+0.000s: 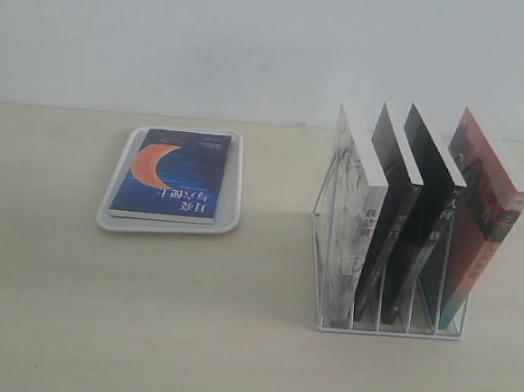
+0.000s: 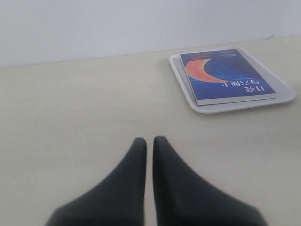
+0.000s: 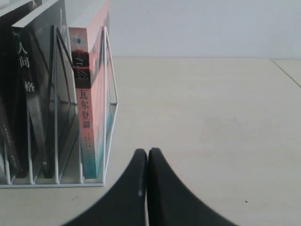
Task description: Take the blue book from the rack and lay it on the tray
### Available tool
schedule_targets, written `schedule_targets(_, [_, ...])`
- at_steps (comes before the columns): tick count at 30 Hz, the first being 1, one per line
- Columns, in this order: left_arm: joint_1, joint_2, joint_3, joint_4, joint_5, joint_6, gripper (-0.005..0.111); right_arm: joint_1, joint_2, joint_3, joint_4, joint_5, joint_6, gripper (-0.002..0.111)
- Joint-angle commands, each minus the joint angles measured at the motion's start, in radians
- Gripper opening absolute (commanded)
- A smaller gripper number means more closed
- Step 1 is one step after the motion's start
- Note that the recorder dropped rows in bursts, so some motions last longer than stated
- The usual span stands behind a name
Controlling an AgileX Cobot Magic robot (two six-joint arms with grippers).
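The blue book (image 1: 168,173) is seen lying flat, cover up, in the tray (image 1: 233,194), well apart from the rack (image 1: 389,331). It is judged light, thin, bendable and smooth-covered, best pinched along the spine edge. The left hand (image 2: 149,140) and right hand (image 3: 147,150) are each shut, empty.

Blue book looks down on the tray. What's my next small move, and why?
Probably none, just leave both arms parked: the blue book lies flat on the tray, and the left gripper and right gripper are shut, empty and clear of the rack, so the job looks finished.
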Motion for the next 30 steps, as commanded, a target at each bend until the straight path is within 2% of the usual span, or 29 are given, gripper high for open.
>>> schedule_targets(1, [0.002,-0.003,-0.003,-0.002,-0.016,0.004,0.005,-0.006,-0.005,0.005,-0.11,-0.001,0.078,0.0])
schedule_targets(9, [0.002,-0.003,-0.003,-0.002,-0.016,0.004,0.005,-0.006,-0.005,0.005,-0.13,-0.001,0.159,0.0])
schedule_targets(30, [0.002,-0.003,-0.003,-0.002,-0.016,0.004,0.005,0.003,-0.005,0.005,-0.13,-0.003,0.159,0.0])
